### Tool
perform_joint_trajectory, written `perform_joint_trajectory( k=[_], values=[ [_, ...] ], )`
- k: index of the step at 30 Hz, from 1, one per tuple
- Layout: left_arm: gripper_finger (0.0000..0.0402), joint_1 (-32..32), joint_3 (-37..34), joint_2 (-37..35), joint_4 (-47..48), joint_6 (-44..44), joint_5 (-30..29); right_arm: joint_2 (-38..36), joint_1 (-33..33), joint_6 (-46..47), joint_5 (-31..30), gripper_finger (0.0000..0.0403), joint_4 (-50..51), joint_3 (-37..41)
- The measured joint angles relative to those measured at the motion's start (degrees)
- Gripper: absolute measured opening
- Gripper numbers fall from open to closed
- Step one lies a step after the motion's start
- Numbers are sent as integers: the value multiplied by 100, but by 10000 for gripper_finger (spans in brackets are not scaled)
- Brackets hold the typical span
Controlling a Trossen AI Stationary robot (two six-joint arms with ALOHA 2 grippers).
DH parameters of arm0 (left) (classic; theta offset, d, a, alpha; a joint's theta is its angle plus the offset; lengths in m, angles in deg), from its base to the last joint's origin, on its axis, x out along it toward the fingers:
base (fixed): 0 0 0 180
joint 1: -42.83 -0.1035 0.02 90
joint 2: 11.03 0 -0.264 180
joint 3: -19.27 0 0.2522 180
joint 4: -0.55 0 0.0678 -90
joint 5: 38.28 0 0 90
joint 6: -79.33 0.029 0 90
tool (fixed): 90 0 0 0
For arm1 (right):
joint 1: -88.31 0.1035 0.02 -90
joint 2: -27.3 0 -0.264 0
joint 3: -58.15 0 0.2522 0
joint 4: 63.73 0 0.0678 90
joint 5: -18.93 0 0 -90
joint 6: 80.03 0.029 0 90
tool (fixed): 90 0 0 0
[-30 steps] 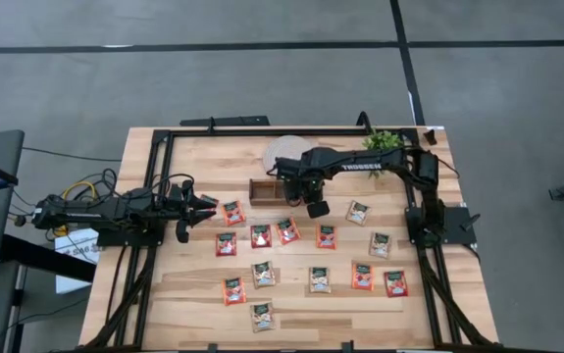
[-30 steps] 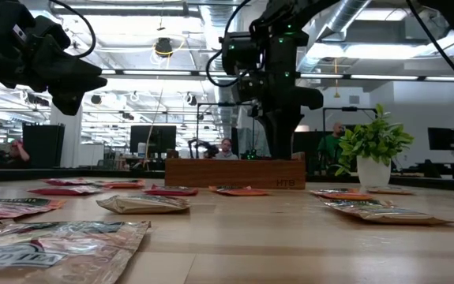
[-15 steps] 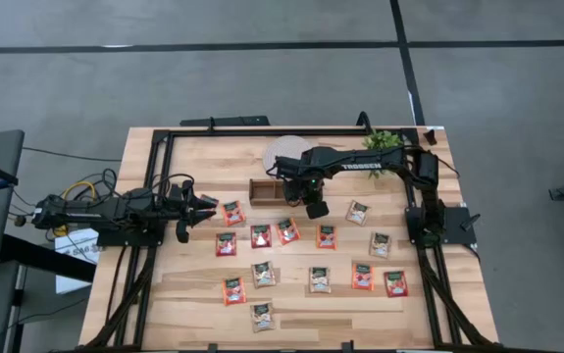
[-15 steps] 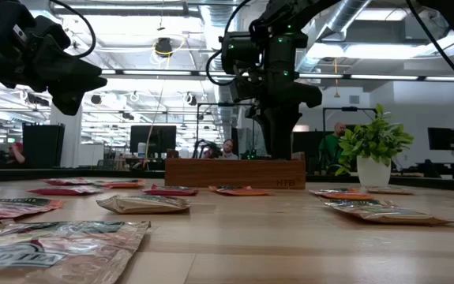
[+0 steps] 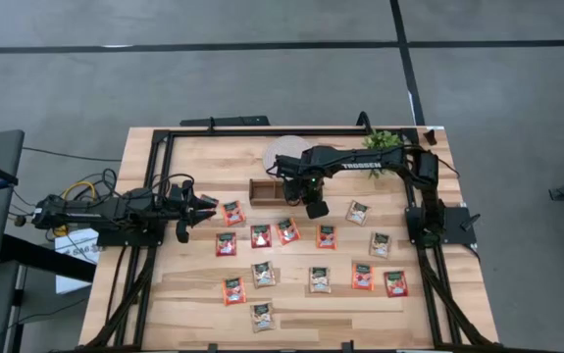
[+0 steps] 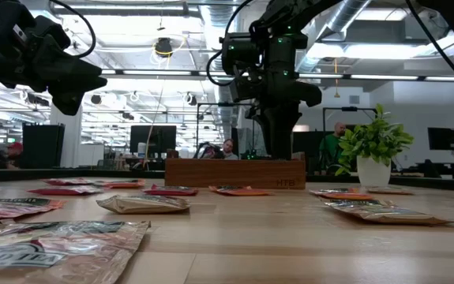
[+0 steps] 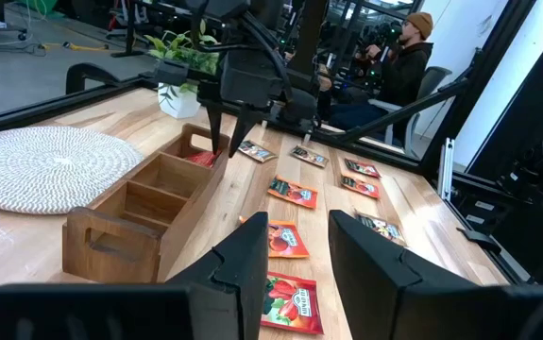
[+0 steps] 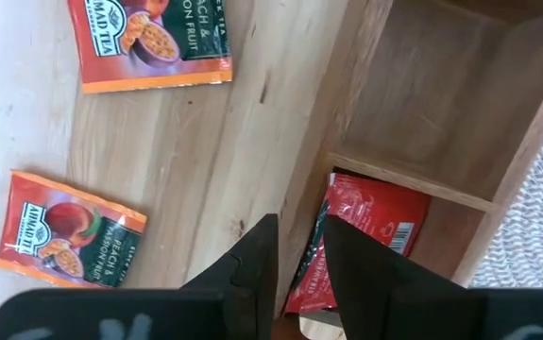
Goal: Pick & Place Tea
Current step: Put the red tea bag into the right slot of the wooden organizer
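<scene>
One red sachet [image 8: 361, 236] lies already in the end compartment of the tray [image 5: 267, 190], on the side toward the plant [image 5: 386, 141]; the other two compartments look empty. About fourteen more sachets [image 5: 261, 235] lie flat and scattered on the table [image 5: 193, 294] in front of the tray, some red-orange, some pale, most a little apart from each other.

Each sachet seems very light, thin and soft, with a slippery foil skin. It lies flat on the wood, so I think the fingers must pinch it at one edge or corner; pressing on the middle would only slide it.

The right gripper [image 8: 295, 260] hangs over the near wall of the tray, just above the red sachet. Its fingers stand a small gap apart, and nothing is between them. The left gripper [image 7: 295, 250] waits above the left side of the table, pointing toward the tray, fingers parted and empty, with a red sachet [image 7: 288, 302] just below.

Behind the tray lies a woven white mat [image 7: 44, 168]. The thin walls of the tray could catch a finger or a sachet's corner. A person [image 7: 398, 61] sits beyond the table.
</scene>
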Motion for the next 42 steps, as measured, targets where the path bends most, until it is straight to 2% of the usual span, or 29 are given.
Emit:
perform_joint_trajectory(
  k=[25, 33, 42],
  values=[
    [105, 1, 0, 0, -2, 0, 0, 4, 43, 62, 13, 81, -35, 0],
    [105, 1, 0, 0, -2, 0, 0, 7, 37, 113, 13, 62, -68, 0],
    [105, 0, 0, 0, -2, -4, 0, 7, 32, 110, 13, 60, -85, 2]
  ],
)
